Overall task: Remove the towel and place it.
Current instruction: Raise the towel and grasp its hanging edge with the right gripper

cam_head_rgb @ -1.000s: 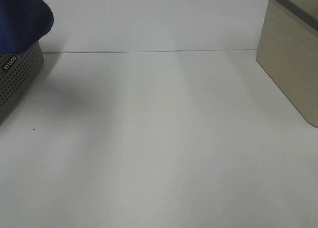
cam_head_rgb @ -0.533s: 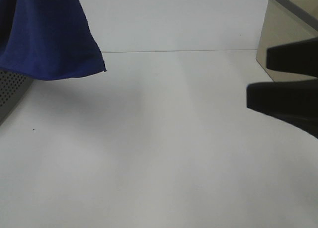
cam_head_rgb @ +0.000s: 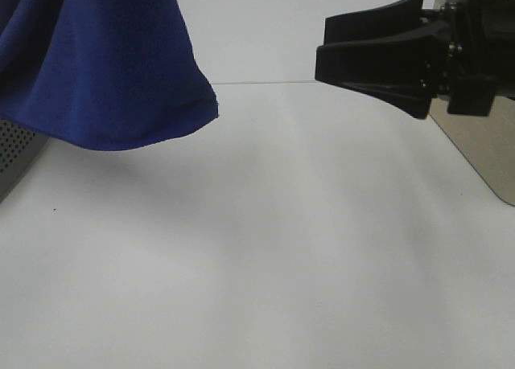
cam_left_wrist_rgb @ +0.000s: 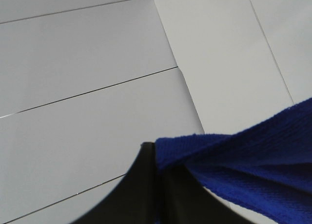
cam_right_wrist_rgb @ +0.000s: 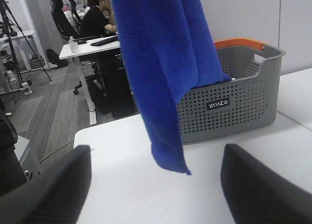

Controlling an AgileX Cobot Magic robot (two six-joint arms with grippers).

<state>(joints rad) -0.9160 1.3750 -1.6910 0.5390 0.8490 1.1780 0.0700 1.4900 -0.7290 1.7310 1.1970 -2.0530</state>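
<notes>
Towel is swung further out over the bench than before; right tool is moved up and inward toward it. Left tool is clamped shut on the towel's edge, with the towel hung above the bench, near the grey basket. Right tool is held wide apart, empty.

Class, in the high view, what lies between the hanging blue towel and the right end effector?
Nothing stands there: the exterior high view shows only bare white tabletop between the towel and the open right end effector.
</notes>
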